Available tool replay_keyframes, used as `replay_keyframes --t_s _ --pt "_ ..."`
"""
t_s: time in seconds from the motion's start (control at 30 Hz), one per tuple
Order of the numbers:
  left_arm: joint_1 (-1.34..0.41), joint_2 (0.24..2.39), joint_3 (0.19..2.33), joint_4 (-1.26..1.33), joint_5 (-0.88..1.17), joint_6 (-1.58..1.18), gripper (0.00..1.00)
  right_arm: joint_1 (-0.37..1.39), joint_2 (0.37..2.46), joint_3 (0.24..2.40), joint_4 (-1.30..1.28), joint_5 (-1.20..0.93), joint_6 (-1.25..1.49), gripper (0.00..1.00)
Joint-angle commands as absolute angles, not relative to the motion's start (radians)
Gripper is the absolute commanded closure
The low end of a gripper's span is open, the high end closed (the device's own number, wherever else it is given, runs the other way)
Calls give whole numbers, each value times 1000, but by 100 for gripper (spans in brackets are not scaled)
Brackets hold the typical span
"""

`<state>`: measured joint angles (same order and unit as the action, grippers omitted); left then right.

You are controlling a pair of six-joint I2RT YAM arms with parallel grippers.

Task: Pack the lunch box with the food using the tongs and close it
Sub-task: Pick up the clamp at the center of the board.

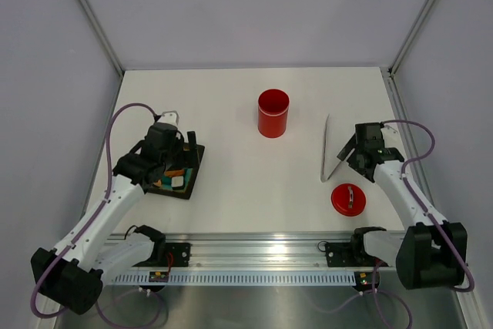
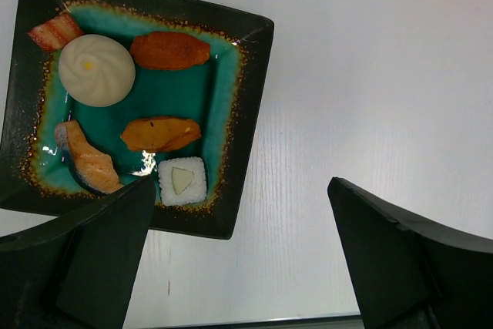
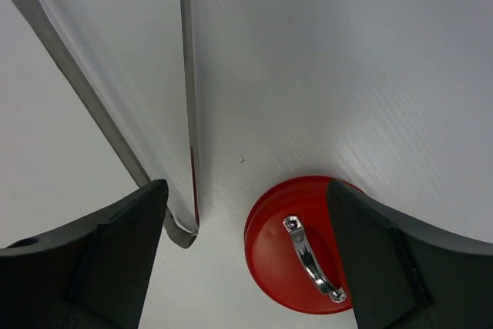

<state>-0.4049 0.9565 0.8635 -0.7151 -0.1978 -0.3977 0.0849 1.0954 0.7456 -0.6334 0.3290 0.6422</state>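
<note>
Over the tongs [image 3: 189, 75] and red lid [image 3: 269, 240], the right claw [image 3: 243, 190] hangs spread wide.

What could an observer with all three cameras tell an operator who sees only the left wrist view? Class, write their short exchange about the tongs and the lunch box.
Operator: I see only the tray of food. Where are the tongs?
Observer: The tongs lie on the table's right side, with their joined end between the right gripper's open jaws.
Operator: Is the lunch box closed?
Observer: No. Its lid lies flat on the table beside the tongs' joined end, apart from the lunch box, which stands open mid-table.
</note>
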Motion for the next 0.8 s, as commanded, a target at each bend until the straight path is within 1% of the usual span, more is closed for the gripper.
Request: replay_keyframes --t_s 0.0,0.1,0.13,0.3,0.33,0.37,0.47,0.5,0.53,0.6,0.67,0.77 --pt "-410 956 873 -692 -190 -410 1 63 1187 773 -543 229 603 13" --pt "-410 953 870 -696 -184 -420 1 58 1259 781 -480 210 597 26" --pt "-410 950 868 -699 -181 -422 1 57 1284 779 -442 203 595 27" --pt "-410 914 859 -699 -176 -422 1 57 1411 813 -405 204 597 40" --pt "-411 913 859 -699 -176 -419 1 55 1440 813 -390 203 598 46" --pt "-411 911 859 -703 -176 -419 1 57 1451 811 -384 201 600 49" --pt "-410 911 862 -712 -179 -425 1 57 1470 805 -359 173 594 67" --pt "-410 911 859 -707 -178 -425 1 57 1471 804 -353 163 585 70" --pt "-411 908 854 -701 -176 -428 1 55 1473 811 -354 144 575 80" --pt "-411 911 854 -707 -182 -431 1 58 1467 821 -374 135 569 88" --pt "-411 914 859 -716 -201 -428 1 58 1427 824 -406 133 566 100" --pt "-413 911 874 -735 -229 -425 1 60 1339 822 -466 117 552 100"
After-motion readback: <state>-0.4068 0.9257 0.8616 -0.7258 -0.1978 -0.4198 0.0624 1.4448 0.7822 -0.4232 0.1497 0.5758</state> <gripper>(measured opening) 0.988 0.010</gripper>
